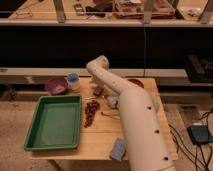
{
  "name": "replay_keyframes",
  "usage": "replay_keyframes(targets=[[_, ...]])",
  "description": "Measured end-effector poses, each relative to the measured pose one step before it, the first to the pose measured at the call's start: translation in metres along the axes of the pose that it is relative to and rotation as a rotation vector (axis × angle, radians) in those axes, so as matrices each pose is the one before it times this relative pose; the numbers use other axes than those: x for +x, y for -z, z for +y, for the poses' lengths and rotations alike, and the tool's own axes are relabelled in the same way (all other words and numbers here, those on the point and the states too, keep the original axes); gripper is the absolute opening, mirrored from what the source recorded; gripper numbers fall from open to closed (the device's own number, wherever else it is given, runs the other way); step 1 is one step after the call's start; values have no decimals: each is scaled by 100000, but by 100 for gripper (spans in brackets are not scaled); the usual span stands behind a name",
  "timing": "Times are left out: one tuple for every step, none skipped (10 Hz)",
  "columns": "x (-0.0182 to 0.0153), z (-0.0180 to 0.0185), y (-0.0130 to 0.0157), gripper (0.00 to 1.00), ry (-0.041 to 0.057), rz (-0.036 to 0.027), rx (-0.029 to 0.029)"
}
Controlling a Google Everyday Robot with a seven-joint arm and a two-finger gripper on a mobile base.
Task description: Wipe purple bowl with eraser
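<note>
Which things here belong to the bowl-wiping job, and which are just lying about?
Job: purple bowl; claw, right of the cup; eraser not made out.
Lying about: cup, green tray, dark red cluster, blue-grey pad, red bowl.
</note>
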Motion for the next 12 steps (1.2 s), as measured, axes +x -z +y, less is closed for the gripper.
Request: replay_keyframes(targets=[[-70,179,-99,68,327,279,-393],[-189,44,-81,57,517,19,-221],[-212,-125,-9,46,350,-275,46],[-218,-218,-5,37,407,-366,152],[-418,-483,48,25,891,-919,653],[-144,-281,193,16,101,-701,799],[-85,-30,361,8,-783,-1013,930],[520,127,1146,1,-1152,401,1163],[454,114,896,0,-1051,647,772],[903,-2,1542,0,-1287,1354,1393],[1022,-155,1573,0,-1088,1480,1397],[1499,-877,2613,0,-1036,1722,3510]])
